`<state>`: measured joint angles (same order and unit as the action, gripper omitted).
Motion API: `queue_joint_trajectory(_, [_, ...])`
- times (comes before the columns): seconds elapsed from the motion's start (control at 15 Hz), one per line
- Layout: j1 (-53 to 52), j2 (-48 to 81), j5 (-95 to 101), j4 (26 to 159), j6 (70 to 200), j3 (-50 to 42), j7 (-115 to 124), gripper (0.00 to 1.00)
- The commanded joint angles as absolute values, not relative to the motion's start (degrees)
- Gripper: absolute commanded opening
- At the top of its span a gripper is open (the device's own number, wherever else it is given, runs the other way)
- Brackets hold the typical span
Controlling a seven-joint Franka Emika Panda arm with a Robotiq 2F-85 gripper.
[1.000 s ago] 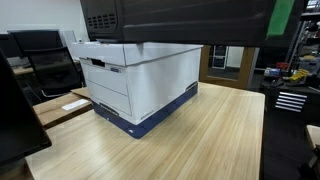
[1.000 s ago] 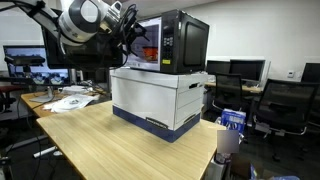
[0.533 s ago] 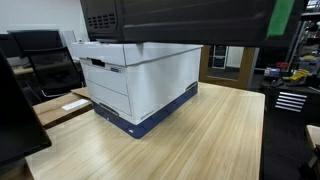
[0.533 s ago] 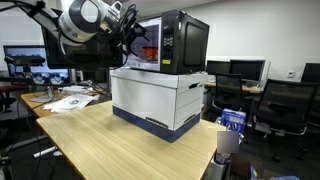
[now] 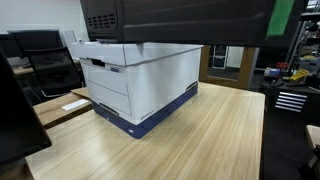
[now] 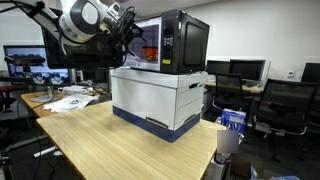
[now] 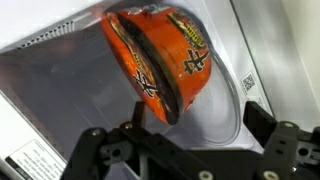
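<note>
A black microwave (image 6: pixel 185 40) stands on a white and blue file box (image 6: pixel 160 95) on the wooden table (image 6: pixel 110 140); both also show in the exterior view from the other side, microwave (image 5: pixel 180 20) and box (image 5: pixel 140 85). My gripper (image 6: pixel 133 38) is at the microwave's open front. In the wrist view an orange instant-noodle bowl (image 7: pixel 165 60) sits on the glass turntable (image 7: pixel 228 110) inside the white cavity. My gripper (image 7: pixel 197 113) is open, its black fingers (image 7: pixel 257 115) still short of the bowl, with no grip on it.
Office chairs (image 6: pixel 285 105) and a blue box are past the table's far corner. A desk with papers (image 6: pixel 70 100) and monitors (image 6: pixel 25 58) lies behind the arm. Another chair (image 5: pixel 50 65) and a drawer unit (image 5: pixel 290 100) flank the table.
</note>
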<state>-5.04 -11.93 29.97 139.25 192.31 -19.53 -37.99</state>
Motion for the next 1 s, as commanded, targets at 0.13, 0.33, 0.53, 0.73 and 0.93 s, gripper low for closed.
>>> queue_joint_trajectory(0.13, [-9.76, -10.97, 31.24, 136.55, 192.84, -25.53, -38.92, 1.00])
queue_joint_trajectory(0.33, [-11.78, -10.60, 31.59, 135.62, 192.60, -28.47, -39.40, 1.00])
queue_joint_trajectory(0.53, [-14.21, -9.90, 31.96, 135.26, 192.29, -31.24, -39.96, 1.00])
queue_joint_trajectory(0.73, [-16.20, -9.44, 32.17, 135.06, 192.79, -33.42, -40.65, 1.00])
queue_joint_trajectory(0.93, [-17.88, -9.70, 32.29, 134.84, 192.75, -35.19, -41.06, 1.00])
